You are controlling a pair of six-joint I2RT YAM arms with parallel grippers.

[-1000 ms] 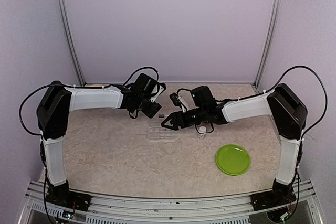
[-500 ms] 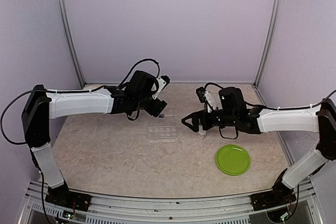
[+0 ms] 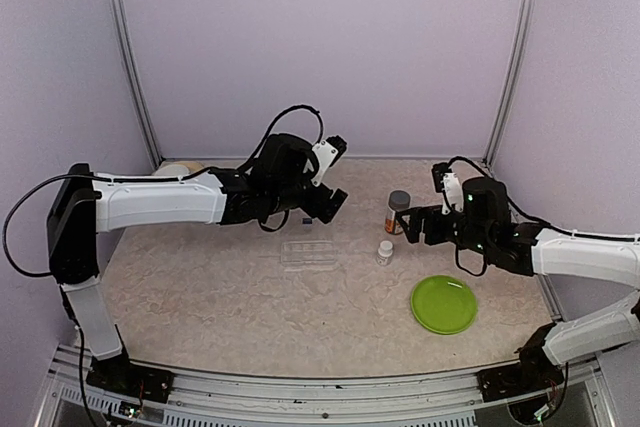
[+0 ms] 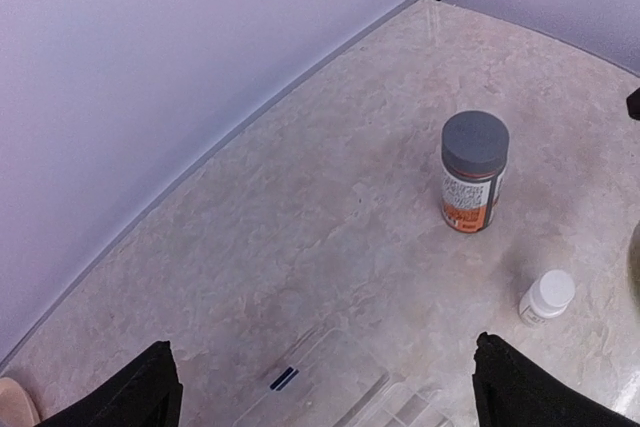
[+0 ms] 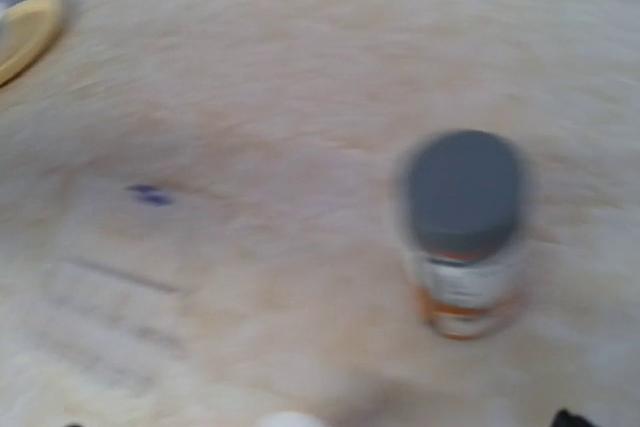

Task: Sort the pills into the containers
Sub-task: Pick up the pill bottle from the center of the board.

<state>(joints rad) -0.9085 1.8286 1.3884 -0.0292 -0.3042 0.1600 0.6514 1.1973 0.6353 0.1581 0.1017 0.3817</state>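
The containers are one flat clear compartment box [image 3: 308, 253] lying mid-table; its edge and dark blue mark [image 4: 283, 378] show low in the left wrist view. The same box [image 5: 100, 327] is only a faint blur in the right wrist view. No pills can be made out in any view. My left gripper [image 3: 333, 179] hovers just behind the box, open, its black fingers [image 4: 140, 392] far apart with nothing between them. My right gripper [image 3: 422, 203] is open and empty to the right of the box, beside the bottles.
A grey-capped, orange-labelled bottle [image 3: 398, 212] stands upright right of the box, with a small white bottle [image 3: 385, 251] in front of it. A green plate [image 3: 443, 304] lies near the right front. A yellowish disc [image 3: 175, 169] sits at the back left.
Both grippers have opened wider. The right arm has drawn back to the right, away from the box, uncovering the grey-capped bottle. The left gripper has shifted right and back.
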